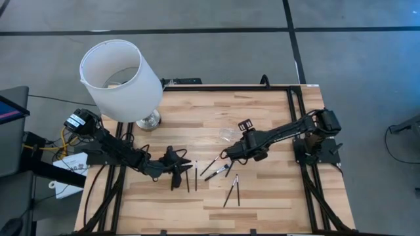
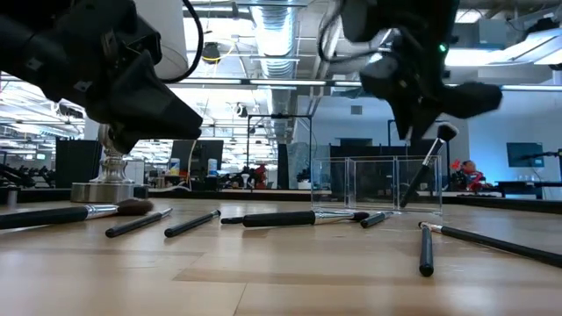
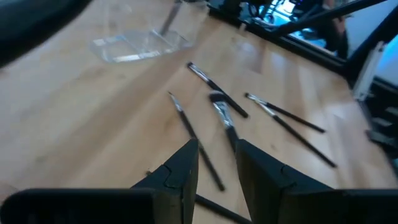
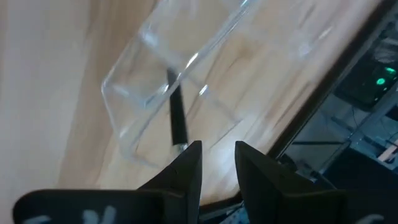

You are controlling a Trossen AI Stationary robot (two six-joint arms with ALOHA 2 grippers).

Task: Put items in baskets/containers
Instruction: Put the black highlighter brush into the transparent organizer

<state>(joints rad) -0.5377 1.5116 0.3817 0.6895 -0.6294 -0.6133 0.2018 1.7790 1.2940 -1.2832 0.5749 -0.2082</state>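
The right hand (image 1: 231,152) hangs above the middle of the desk (image 1: 262,196), just near of the clear tray (image 2: 378,184). Its fingers (image 4: 186,168) stand only a narrow gap apart, and whether they grip anything cannot be told. In the right wrist view a dark brush (image 4: 176,118) runs from just beyond the fingertips down into the tray, its lower end on the tray floor. The low view shows the same brush leaning steeply in the tray, bristle head up, just under the hand; it may be free of the fingers, but the view is too poor to be sure.

The left hand (image 1: 176,168) hovers low over the desk to the left of the loose brushes, its fingers (image 3: 180,174) slightly parted and holding nothing. Just right of it two thin brushes (image 1: 191,176) lie side by side, pointing near to far. Further right, three more brushes (image 1: 215,168) lie at a slant below the right hand, and another pair (image 1: 232,190) lies nearer the front edge. At the far left of the desk stands a lamp with a white shade (image 1: 121,78) on a silver base (image 1: 148,120).
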